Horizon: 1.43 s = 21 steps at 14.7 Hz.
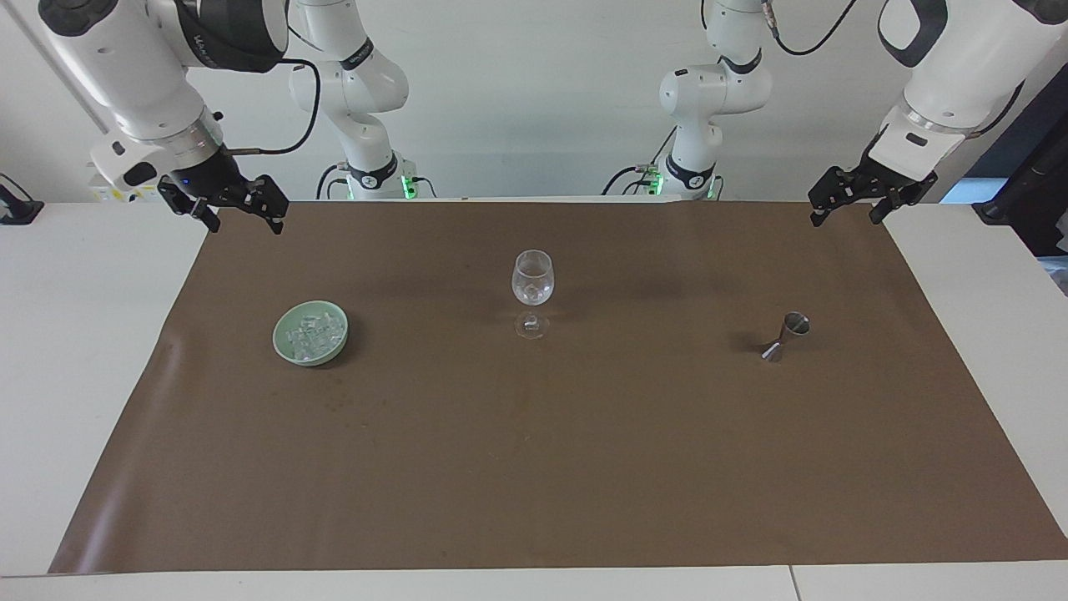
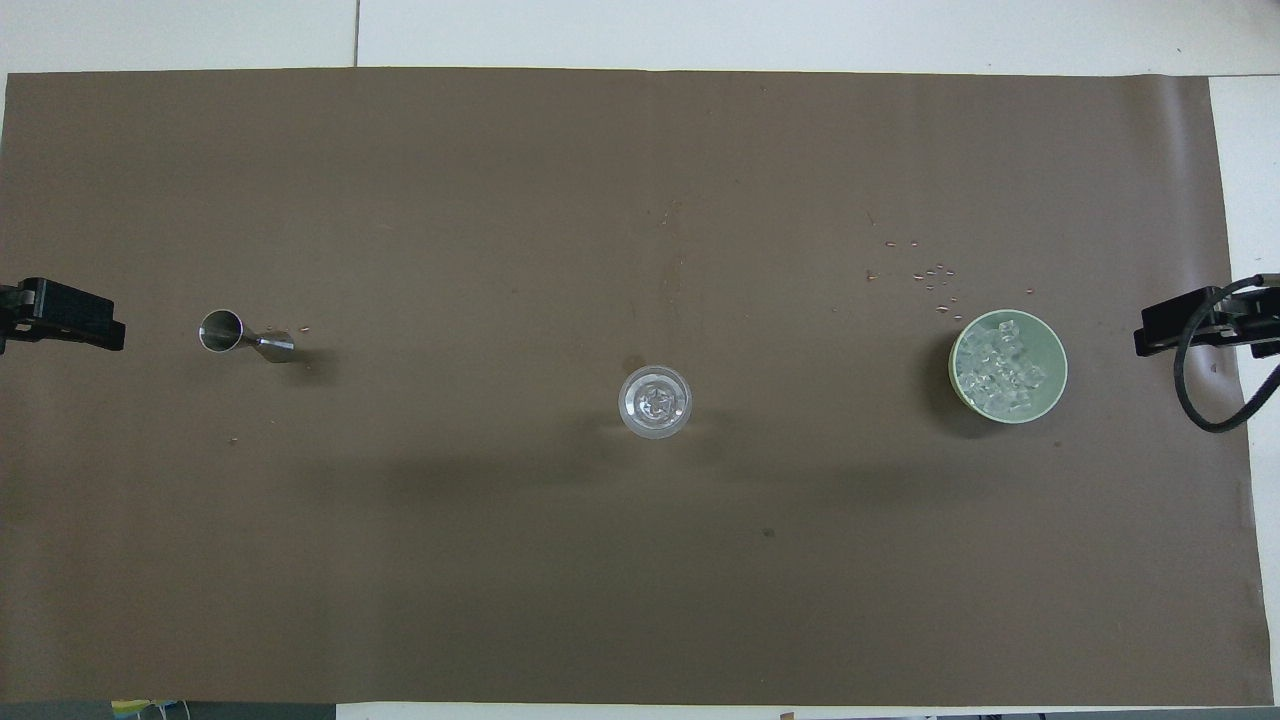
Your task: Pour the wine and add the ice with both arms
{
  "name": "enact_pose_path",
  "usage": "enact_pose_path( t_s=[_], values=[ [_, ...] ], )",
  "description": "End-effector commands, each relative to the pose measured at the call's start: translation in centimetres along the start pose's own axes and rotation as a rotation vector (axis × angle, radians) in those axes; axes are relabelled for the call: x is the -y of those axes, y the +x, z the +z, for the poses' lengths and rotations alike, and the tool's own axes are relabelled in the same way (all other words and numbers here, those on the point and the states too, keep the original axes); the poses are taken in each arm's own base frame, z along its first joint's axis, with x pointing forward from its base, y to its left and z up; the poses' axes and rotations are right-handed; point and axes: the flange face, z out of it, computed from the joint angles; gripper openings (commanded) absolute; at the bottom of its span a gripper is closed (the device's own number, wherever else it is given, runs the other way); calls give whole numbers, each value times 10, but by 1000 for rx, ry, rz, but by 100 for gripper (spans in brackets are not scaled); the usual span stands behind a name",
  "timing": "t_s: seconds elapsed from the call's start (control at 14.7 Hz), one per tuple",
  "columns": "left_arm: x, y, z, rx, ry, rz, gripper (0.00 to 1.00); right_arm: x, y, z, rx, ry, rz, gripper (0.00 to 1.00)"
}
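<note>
A clear wine glass point(image 1: 532, 284) point(image 2: 655, 402) stands upright mid-mat, with something small and clear at the bottom of its bowl. The ice point(image 1: 313, 334) point(image 2: 1000, 370) is heaped in a pale green bowl point(image 1: 284, 344) point(image 2: 1056, 352) toward the right arm's end. A steel jigger point(image 1: 786, 335) point(image 2: 245, 335) stands upright toward the left arm's end. No wine shows. My right gripper point(image 1: 242, 219) point(image 2: 1160, 335) hangs open and empty over the mat's edge at its own end. My left gripper point(image 1: 844, 215) point(image 2: 100, 325) waits open and empty over the mat's edge at its end.
A brown mat point(image 1: 534, 467) point(image 2: 500, 560) covers most of the white table point(image 1: 75, 334). Small specks point(image 2: 925, 270) lie on the mat just farther from the robots than the bowl.
</note>
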Motion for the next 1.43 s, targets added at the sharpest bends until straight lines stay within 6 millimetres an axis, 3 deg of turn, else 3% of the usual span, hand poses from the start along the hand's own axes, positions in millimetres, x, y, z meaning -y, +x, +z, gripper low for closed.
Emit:
enact_pose_path(
  t_s=[0.0,0.27,0.48,0.89,1.36],
  values=[
    [3,-5,0,-12,4,6,100,-1,2,1,24,-14,-23,100],
    [3,-5,0,-12,4,6,100,-1,7,5,23,-16,-19,100],
    [3,-5,0,-12,4,6,100,-1,10,-4,3,-15,-15,100],
    [3,-5,0,-12,4,6,100,-15,3,-13,-9,-3,3,100],
    [3,-5,0,-12,4,6,100,-13,-2,-23,-30,-9,-3,100]
  ],
)
